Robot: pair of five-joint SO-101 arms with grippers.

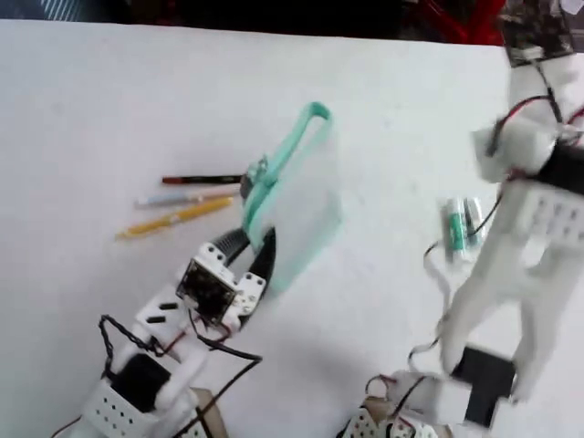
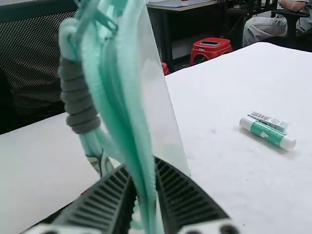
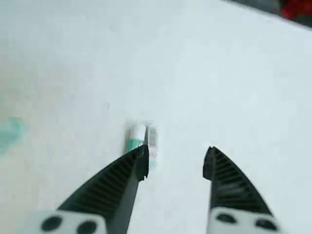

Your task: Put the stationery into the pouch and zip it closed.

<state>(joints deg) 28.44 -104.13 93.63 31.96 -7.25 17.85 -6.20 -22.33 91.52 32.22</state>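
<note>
Two tools I'm watching: the left tool (image 2: pixel 144 183) pinches the pouch (image 2: pixel 127 97) upright at the middle of the table (image 1: pixel 109 100); the right tool (image 3: pixel 175 163) hangs spread near the glue stick (image 3: pixel 138 139), toward the right edge.

White table (image 1: pixel 109 100) is lying under even light. Beyond its edge a red stool (image 2: pixel 210 48) is sitting beside a dark-legged desk (image 2: pixel 168 34); a black mesh panel (image 2: pixel 29 68) is standing nearby.

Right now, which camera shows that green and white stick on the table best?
The left wrist view: the green and white stick lies there whole, with nothing in front. The high view shows the stick from above beside the right arm. In the right wrist view a finger of the right gripper hides one end.
</note>
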